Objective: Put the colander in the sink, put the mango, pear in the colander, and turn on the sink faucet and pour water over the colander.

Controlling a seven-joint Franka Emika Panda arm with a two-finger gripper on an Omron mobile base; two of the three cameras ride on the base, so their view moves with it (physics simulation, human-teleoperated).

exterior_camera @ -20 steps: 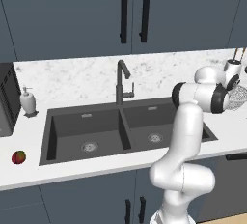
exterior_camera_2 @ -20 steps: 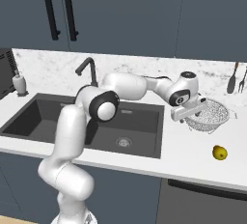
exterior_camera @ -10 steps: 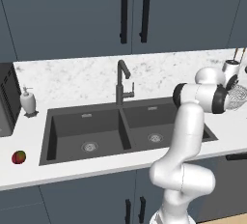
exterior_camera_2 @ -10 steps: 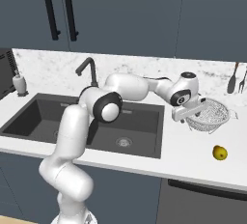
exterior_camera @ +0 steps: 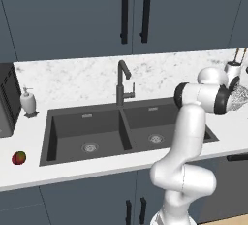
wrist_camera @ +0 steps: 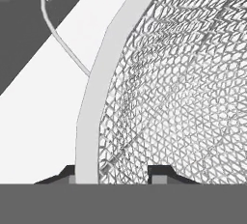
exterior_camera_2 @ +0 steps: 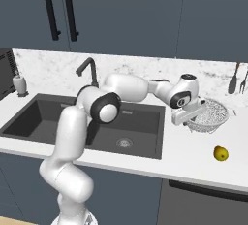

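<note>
The gripper (exterior_camera_2: 186, 117) straddles the rim of the colander (exterior_camera_2: 209, 116), jaws open around it, on the counter (exterior_camera_2: 193, 158) right of the sink (exterior_camera_2: 58, 122), apparently ready to lift it across.

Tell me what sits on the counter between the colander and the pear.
Nothing: in the right base view, bare white counter separates the colander from the pear.
</note>
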